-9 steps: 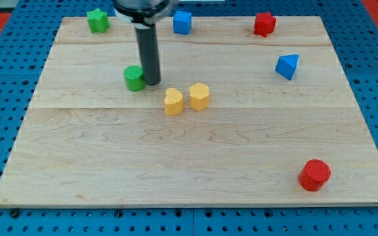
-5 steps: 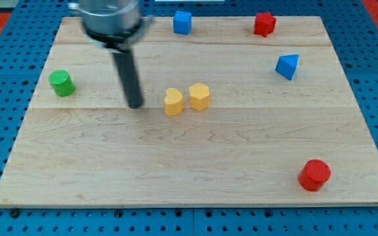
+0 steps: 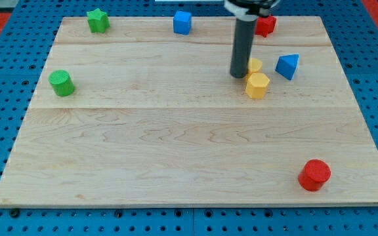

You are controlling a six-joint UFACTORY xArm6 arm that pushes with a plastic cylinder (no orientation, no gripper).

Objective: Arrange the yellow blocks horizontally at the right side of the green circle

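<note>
Pushing yellow blocks, far from goal.
Yellow hexagon block sits just below-right of my tip; second yellow block peeks out just right of the tool, shape partly hidden. Tool is a bare rod: grasps nothing, only contacts. Green circle lies well to the tool's left on the counter. Judgement: yellows are stacked vertically, so they need re-lining and carrying left. Blue triangle nearby right.

Not much arm to see here honestly: just a plain straight rod, dark grey to black, smooth and round, ending in my tip. Up top it widens into a chunkier dark collar, cropped off.
</note>
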